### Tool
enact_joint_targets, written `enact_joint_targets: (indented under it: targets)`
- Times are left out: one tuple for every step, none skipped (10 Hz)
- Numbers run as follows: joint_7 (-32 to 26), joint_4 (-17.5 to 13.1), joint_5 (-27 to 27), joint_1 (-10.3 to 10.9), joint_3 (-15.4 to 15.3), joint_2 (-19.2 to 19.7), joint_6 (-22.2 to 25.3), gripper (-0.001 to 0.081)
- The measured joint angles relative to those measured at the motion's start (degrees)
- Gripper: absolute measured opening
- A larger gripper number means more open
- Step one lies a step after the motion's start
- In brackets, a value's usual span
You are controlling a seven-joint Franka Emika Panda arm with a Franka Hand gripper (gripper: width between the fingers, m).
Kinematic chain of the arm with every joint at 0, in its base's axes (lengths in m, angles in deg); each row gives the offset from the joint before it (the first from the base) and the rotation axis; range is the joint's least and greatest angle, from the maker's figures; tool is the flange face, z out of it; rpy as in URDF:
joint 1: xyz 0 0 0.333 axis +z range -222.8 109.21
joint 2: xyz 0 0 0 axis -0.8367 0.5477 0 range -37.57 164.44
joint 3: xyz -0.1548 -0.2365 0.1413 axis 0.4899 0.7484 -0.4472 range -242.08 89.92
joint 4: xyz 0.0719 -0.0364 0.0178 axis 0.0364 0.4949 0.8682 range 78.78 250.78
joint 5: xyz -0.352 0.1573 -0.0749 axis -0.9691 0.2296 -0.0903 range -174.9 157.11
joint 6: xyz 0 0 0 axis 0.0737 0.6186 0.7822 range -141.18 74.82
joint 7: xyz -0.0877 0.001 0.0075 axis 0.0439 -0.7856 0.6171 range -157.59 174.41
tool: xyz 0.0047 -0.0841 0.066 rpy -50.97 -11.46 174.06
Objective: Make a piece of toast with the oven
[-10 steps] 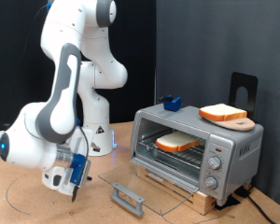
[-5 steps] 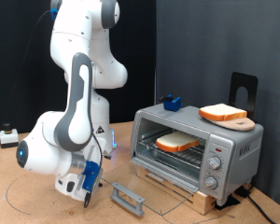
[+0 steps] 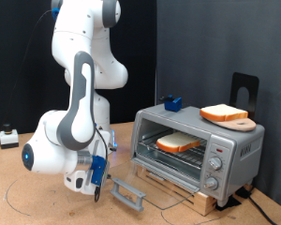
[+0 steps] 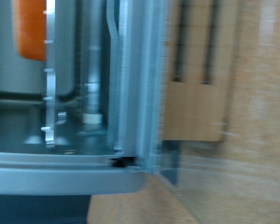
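White Franka arm's two-finger gripper [image 3: 99, 185] hangs low by the grey handle [image 3: 127, 194] of the open glass door [image 3: 150, 192]; finger spread can't be told, nothing seen in grasp. Boxy silver toaster oven [image 3: 199, 142] has pale square bread slice w/ brown crust [image 3: 178, 142] on its wire rack. Bread likely light, soft, crumbly; best gripped at crust edges. No legible labels.
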Motion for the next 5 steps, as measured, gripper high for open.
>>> enact_joint_targets:
  targets:
    - [-0.21, 0.03, -0.17, -0.18, 0.01, -1.08, 2.47, 0.0810]
    - [-0.37, 0.22, -0.42, -0.23, 0.00, -2.44, 4.26, 0.0810]
    - [-0.38, 0.77, -0.71, -0.09, -0.20, -3.96, 5.24, 0.0810]
    - [-0.37, 1.49, -1.04, 0.24, -0.68, -5.38, 5.78, 0.0810]
    - [-0.36, 2.11, -1.57, 0.68, -1.31, -6.53, 5.74, 0.0810]
